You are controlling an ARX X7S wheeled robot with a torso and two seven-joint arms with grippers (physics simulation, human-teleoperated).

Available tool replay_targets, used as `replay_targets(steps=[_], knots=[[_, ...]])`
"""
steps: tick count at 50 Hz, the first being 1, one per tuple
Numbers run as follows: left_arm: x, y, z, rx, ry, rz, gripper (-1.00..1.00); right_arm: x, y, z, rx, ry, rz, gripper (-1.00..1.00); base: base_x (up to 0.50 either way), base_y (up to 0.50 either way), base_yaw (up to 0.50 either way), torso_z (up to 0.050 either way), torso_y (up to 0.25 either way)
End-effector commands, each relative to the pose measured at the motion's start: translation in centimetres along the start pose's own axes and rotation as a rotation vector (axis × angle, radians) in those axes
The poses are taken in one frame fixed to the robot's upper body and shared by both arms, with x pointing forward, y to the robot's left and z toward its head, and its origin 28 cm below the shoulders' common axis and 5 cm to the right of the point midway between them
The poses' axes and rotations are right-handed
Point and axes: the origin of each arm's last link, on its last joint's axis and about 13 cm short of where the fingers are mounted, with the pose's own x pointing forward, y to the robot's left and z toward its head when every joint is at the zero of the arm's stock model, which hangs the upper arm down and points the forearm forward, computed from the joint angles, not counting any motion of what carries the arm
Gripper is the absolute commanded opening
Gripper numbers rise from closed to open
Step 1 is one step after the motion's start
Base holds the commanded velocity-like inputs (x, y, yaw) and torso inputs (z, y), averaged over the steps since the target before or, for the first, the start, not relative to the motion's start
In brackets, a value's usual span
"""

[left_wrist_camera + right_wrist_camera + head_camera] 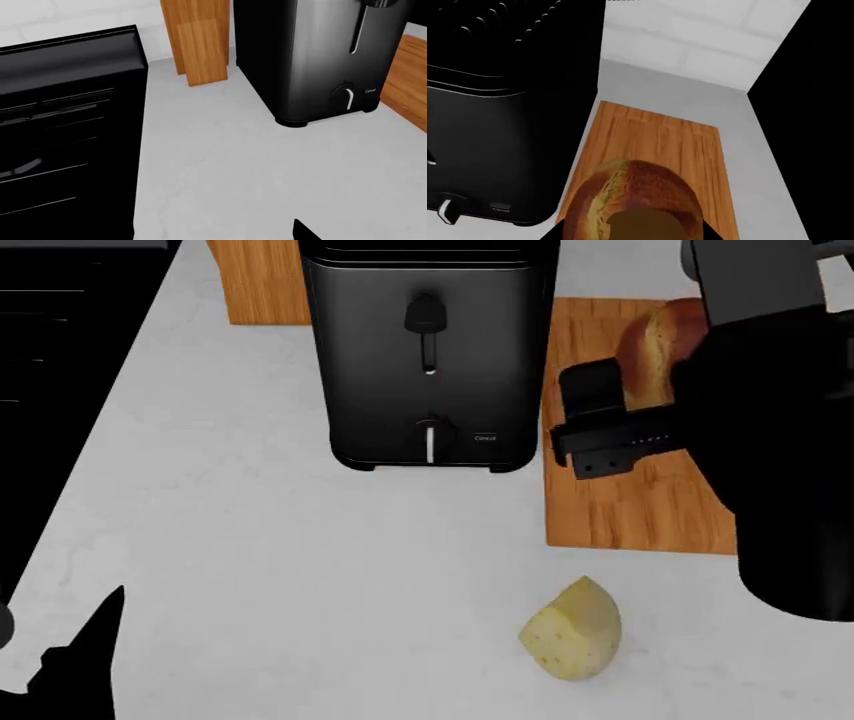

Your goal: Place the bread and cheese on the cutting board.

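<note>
**A Robot All in Black**

The big black right arm was dark, smooth and chunky, with a grey block on top. Its black right gripper had flat, boxy parts and a row of tiny dots. The black pointed left gripper looked sharp-edged.

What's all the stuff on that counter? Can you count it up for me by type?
Food: 2, the bread and the cheese
Wooden items: 2, the cutting board and a wooden block
Appliances: 1, a black toaster
Total: 5
</note>
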Motion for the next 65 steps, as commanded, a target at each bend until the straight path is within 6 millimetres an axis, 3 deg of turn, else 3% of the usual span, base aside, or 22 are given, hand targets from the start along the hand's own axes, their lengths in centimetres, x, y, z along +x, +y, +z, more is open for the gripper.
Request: replay_targets(steps=[1,14,21,26,37,48,54,55,65], knots=[[0.7,0.8,1.4,-0.058,-0.054,0.007,1.00,2.3,-1.5,-0.2,0.023,0.031,-0.046,-1.00,0.00,0.00,0.00,0.000,0.000],[0.5,0.8,1.2,-0.056,-0.053,0.007,1.00,9.0,-0.1,0.9,0.003,0.101,-0.046,-1.00,0.00,0.00,0.00,0.000,0.000],[0.3,1.0,0.9,-0.056,-0.048,0.014,1.00,10.8,0.5,0.4,-0.011,0.130,-0.051,-1.00,0.00,0.00,0.00,0.000,0.000],[0.2,0.9,0.8,-0.057,-0.045,0.010,1.00,10.9,0.4,-0.4,-0.039,0.143,-0.070,-1.00,0.00,0.00,0.00,0.000,0.000],[0.1,0.9,1.0,-0.054,-0.042,0.009,1.00,11.0,-0.7,-0.4,-0.017,0.150,-0.114,-1.00,0.00,0.00,0.00,0.000,0.000],[0.3,0.8,0.8,-0.054,-0.037,0.005,1.00,11.0,-0.4,-2.4,-0.007,0.181,-0.099,-1.00,0.00,0.00,0.00,0.000,0.000],[0.4,0.7,0.6,-0.052,-0.033,0.002,1.00,10.7,-0.6,-2.3,0.006,0.181,-0.110,-1.00,0.00,0.00,0.00,0.000,0.000],[0.4,0.6,0.6,-0.052,-0.033,0.001,1.00,10.7,-0.7,-2.3,0.009,0.181,-0.108,1.00,0.00,0.00,0.00,0.000,0.000],[0.5,0.5,0.5,-0.055,-0.033,-0.003,1.00,10.2,-1.2,-1.8,0.016,0.167,-0.128,1.00,0.00,0.00,0.00,0.000,0.000]])
